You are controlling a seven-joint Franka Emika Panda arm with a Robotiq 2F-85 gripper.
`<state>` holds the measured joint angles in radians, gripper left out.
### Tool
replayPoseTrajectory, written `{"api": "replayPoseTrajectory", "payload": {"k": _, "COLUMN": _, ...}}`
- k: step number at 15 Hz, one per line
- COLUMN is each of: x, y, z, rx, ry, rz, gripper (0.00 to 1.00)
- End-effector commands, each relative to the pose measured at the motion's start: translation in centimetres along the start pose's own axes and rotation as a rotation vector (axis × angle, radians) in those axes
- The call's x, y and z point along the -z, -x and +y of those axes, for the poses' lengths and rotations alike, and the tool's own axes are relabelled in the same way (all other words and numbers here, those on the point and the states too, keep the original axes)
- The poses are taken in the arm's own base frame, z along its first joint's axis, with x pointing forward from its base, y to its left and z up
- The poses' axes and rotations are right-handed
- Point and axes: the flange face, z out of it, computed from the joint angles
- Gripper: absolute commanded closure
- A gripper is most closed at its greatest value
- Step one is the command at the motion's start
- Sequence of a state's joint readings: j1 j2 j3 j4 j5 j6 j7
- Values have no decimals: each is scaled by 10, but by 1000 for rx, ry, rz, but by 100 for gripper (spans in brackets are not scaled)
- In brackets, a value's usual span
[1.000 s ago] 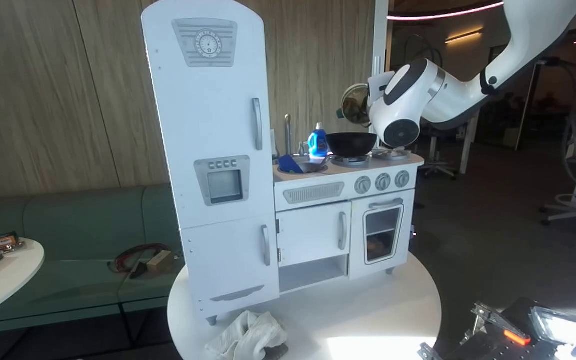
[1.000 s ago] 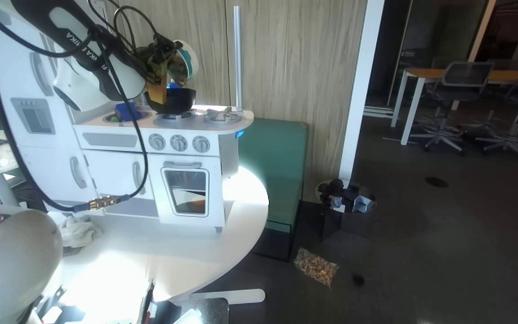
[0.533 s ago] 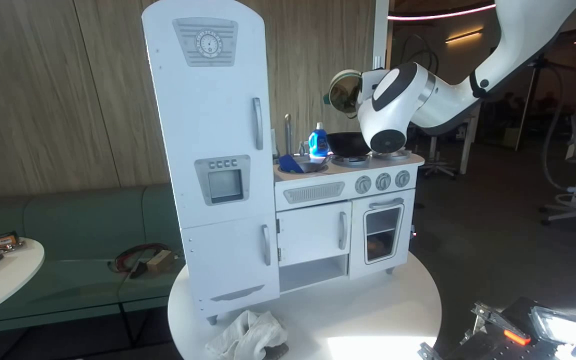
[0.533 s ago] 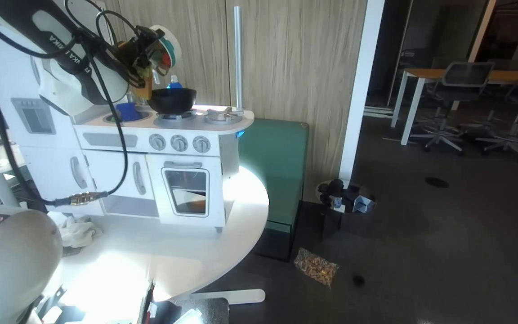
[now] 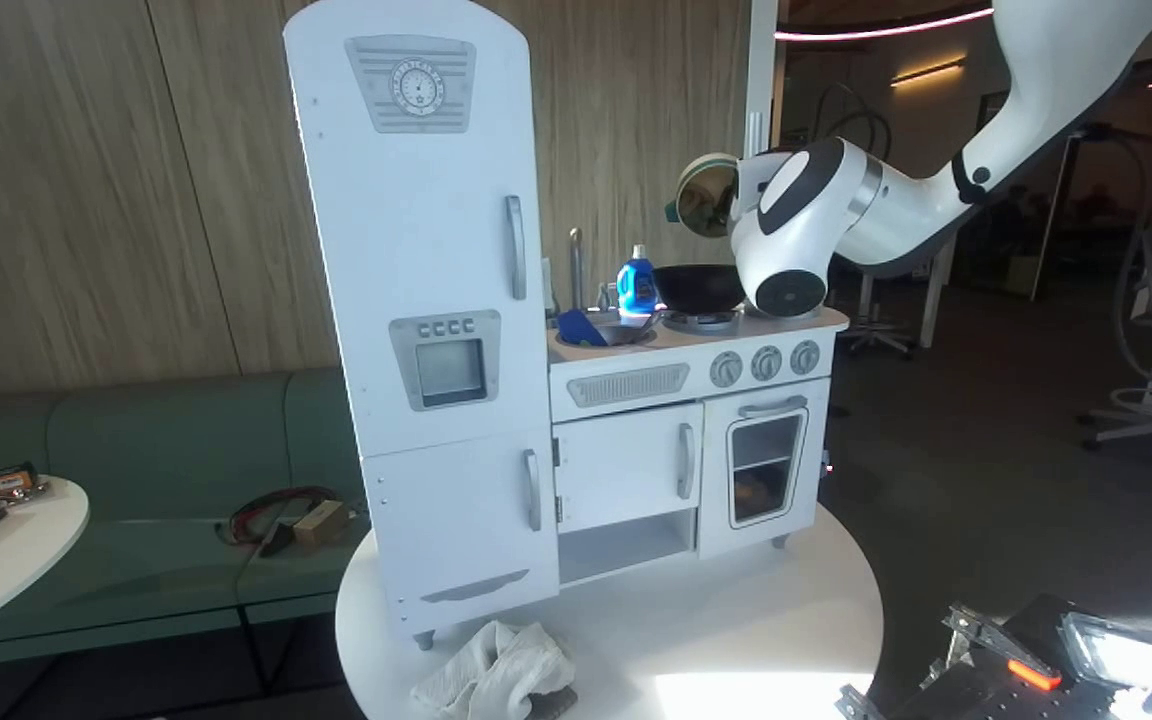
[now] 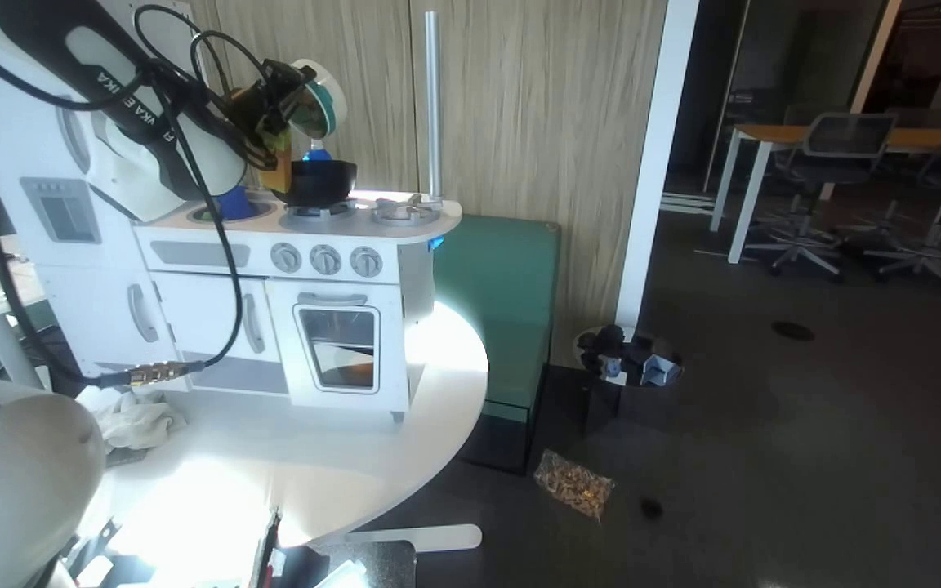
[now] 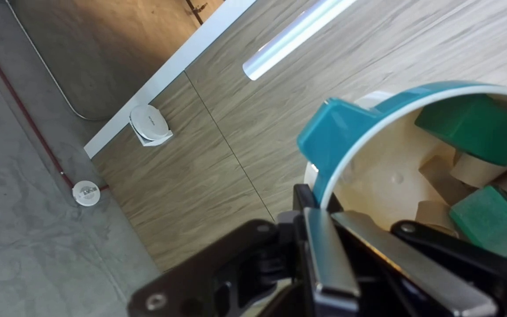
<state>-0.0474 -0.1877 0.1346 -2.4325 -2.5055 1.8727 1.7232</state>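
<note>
the black metal hand (image 7: 317, 204) is clenched on the rim of a round teal-and-white bowl (image 7: 379, 180), pinching it near a blocky teal tab (image 7: 339, 127). the bowl juts out past the end of the hand, touching it at the rim, and is tipped onto its side. in both exterior views hand and bowl are up above the deep round black pan (image 6: 319, 184), clear of it. inside the bowl, green block-shaped pieces (image 7: 473, 127) and short tan round-sided pieces (image 7: 478, 169) show in the wrist view. the pan sits on a grey burner (image 5: 702, 322) of a white toy kitchen (image 5: 626, 465). near the pan stands a blue bottle (image 5: 636, 285) with a white cap; farther from the pan is a slim metal faucet (image 5: 576, 270). well below the pan, a round white bench (image 5: 736, 620) carries the kitchen and a crumpled white cloth (image 5: 501, 665).
</note>
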Motion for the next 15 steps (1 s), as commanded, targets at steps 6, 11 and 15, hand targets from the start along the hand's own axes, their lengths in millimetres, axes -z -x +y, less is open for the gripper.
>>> {"api": "replayPoseTrajectory", "payload": {"k": 6, "x": 2, "y": -3, "z": 10, "rx": 15, "ry": -4, "rz": 23, "gripper": 98}}
{"api": "replayPoseTrajectory", "payload": {"k": 11, "x": -11, "y": 24, "z": 14, "rx": 9, "ry": -14, "rz": -52, "gripper": 98}}
{"api": "replayPoseTrajectory", "payload": {"k": 15, "x": -11, "y": 53, "z": 12, "rx": -81, "ry": -106, "rz": -249, "gripper": 98}}
